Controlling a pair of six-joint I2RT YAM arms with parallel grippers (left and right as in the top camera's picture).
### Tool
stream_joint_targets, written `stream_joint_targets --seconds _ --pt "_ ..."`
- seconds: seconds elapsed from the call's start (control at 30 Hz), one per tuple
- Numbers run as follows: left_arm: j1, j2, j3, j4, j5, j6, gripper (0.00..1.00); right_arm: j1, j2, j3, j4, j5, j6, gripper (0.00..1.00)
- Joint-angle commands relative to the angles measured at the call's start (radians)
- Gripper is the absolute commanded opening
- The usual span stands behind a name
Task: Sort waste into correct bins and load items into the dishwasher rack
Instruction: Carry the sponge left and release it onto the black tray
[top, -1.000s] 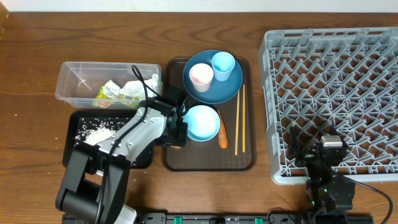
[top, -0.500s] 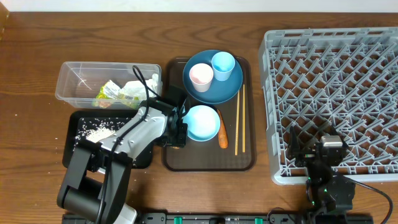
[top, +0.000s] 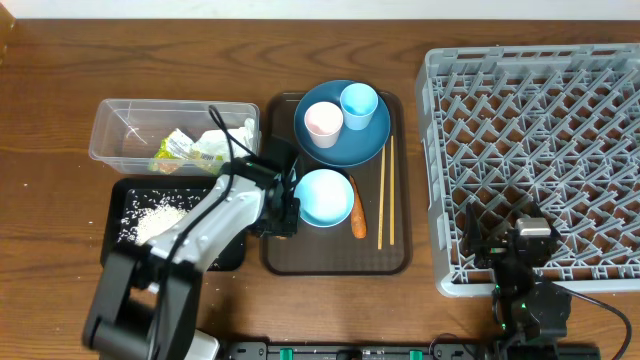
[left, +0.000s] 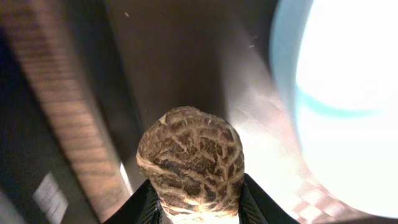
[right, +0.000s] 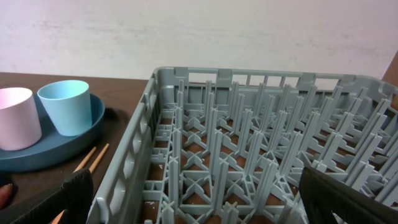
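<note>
Grip looks made on the left side: the left end effector sits low over the left edge of the brown rectangular serving tray, just beside the light-blue round bowl. Its two dark fingers are drawn in narrow against either side of a small brown lump with a cracked, mushroom-like skin. To do this step well I would lift straight up, clear of the tray lip and the bowl, then swing left to the shallow black rectangular tray, where the white rice-like crumbs lie. It seems the likelier home for a food scrap than the clear plastic tub of wrappers. Let go low so it cannot roll off. From overhead the lump is hidden under the arm; only the left wrist view shows it, sharply. The right wrist view shows the right end effector spread wide and empty at the near edge of the large grey lattice dishwasher rack.
</note>
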Motion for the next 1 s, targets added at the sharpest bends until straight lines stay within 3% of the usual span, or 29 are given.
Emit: stream_joint_targets --seconds 0.0,0.2,0.4,0.73,0.97 --pt "0.001 -0.095 0.024 -0.018 -0.009 0.006 0.34 -0.007 -0.003 -0.002 -0.003 -0.005 -0.008 0.99" --pt "0.065 -0.231 0.025 -0.07 -0.036 0.005 0.34 -0.007 -0.003 -0.002 -0.003 -0.005 -0.008 0.99" --pt "0.237 -0.296 0.025 -0.088 -0.114 -0.025 0.34 -0.007 -0.003 -0.002 -0.003 -0.005 -0.008 0.99" --pt "0.474 -0.229 -0.003 -0.058 -0.115 -0.039 0.34 -0.007 -0.003 -0.002 -0.003 -0.005 -0.008 0.99" --pt "0.57 -0.112 -0.045 0.042 -0.137 -0.043 0.34 -0.007 -0.003 -0.002 -0.003 -0.005 -0.008 0.99"
